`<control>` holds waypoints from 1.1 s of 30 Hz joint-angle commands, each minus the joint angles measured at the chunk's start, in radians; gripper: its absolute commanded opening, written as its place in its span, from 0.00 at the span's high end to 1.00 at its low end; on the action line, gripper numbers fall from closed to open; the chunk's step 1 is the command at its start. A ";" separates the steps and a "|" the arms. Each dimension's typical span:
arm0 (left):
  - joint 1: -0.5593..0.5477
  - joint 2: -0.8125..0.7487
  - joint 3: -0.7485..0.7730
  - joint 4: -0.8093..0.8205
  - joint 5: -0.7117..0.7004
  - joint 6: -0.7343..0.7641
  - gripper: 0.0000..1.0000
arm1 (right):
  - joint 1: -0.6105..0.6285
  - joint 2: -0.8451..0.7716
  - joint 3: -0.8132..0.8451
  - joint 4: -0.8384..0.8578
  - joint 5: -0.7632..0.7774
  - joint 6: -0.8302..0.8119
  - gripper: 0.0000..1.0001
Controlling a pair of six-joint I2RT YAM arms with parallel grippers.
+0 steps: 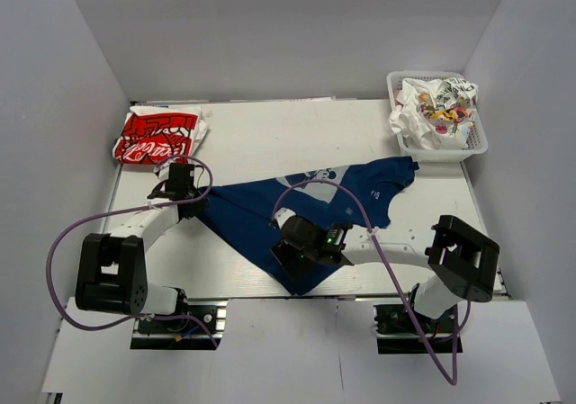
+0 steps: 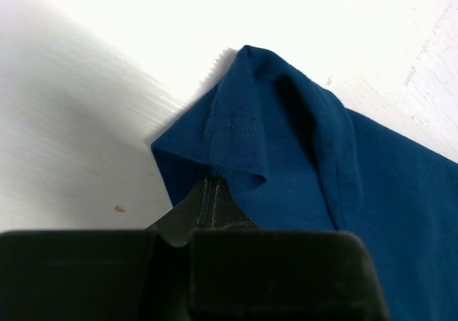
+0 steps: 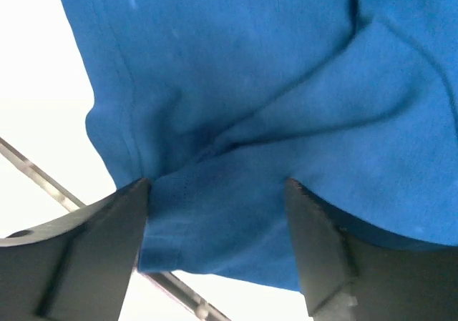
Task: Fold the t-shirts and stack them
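A navy blue t-shirt lies crumpled across the middle of the table, its pale print partly showing. My left gripper is at the shirt's left tip; in the left wrist view the gripper is shut on a stitched hem of the navy cloth. My right gripper sits over the shirt's near edge. In the right wrist view the gripper stands open, with a fold of blue cloth between its wide-apart fingers. A folded red-and-white t-shirt rests at the back left.
A white lattice basket at the back right holds crumpled white tees with colourful prints. Bare white table lies behind the navy shirt. The table's near edge rail shows just beside the right gripper. Purple cables loop over both arms.
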 commanded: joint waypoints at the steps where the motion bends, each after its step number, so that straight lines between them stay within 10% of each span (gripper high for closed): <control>1: -0.002 -0.047 -0.001 -0.047 -0.073 -0.003 1.00 | -0.001 -0.028 -0.018 -0.083 -0.018 0.025 0.23; 9: -0.002 -0.129 -0.021 -0.057 -0.107 -0.012 1.00 | -0.024 -0.092 -0.055 -0.180 0.219 0.155 1.00; 23: -0.002 -0.234 0.169 -0.018 -0.145 0.026 1.00 | -0.158 -0.476 0.264 -0.538 1.062 0.347 1.00; 27: -0.002 -0.290 0.252 0.012 -0.156 0.075 1.00 | -0.170 -0.651 0.231 0.150 1.182 -0.187 1.00; 28: -0.002 -0.300 0.283 0.012 -0.174 0.075 1.00 | -0.167 -0.670 0.203 0.399 1.156 -0.552 1.00; 33: -0.002 -0.423 0.350 0.021 -0.175 0.138 1.00 | -0.164 -0.746 0.350 0.511 0.996 -0.840 1.00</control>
